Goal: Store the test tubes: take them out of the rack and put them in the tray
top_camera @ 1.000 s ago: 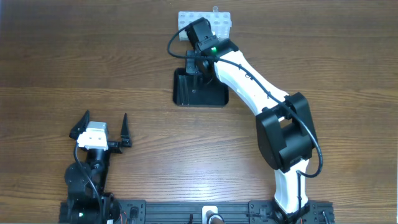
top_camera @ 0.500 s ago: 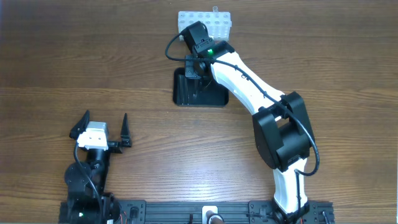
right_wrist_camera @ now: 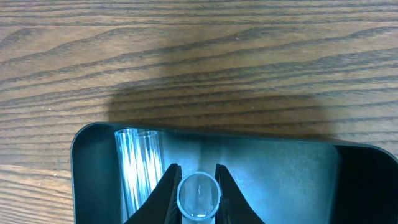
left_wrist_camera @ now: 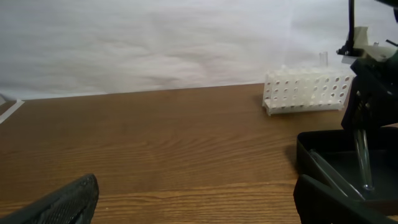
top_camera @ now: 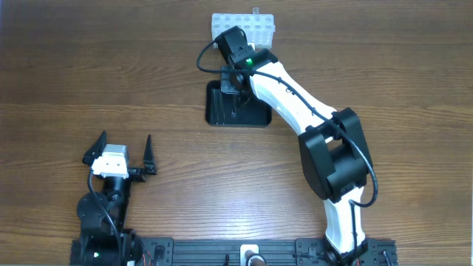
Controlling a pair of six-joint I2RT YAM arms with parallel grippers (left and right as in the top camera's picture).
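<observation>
Right claw [right_wrist_camera: 198, 182]: clamps narrowly on an upright test tube [right_wrist_camera: 199, 196], hangs over the black tray [right_wrist_camera: 87, 162] beside two tubes [right_wrist_camera: 138, 171] lying inside. Left claw [top_camera: 126, 151]: spread wide, low over the bench [top_camera: 59, 74], well apart. Rack [top_camera: 244, 28] beyond the tray, one tube [top_camera: 256, 11] standing in it.

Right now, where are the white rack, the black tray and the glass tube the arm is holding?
white rack [top_camera: 262, 29], top view, holed top face.
black tray [top_camera: 216, 111], top view, two tubes along its left wall.
held test tube [right_wrist_camera: 199, 196], right wrist view, round end.
</observation>
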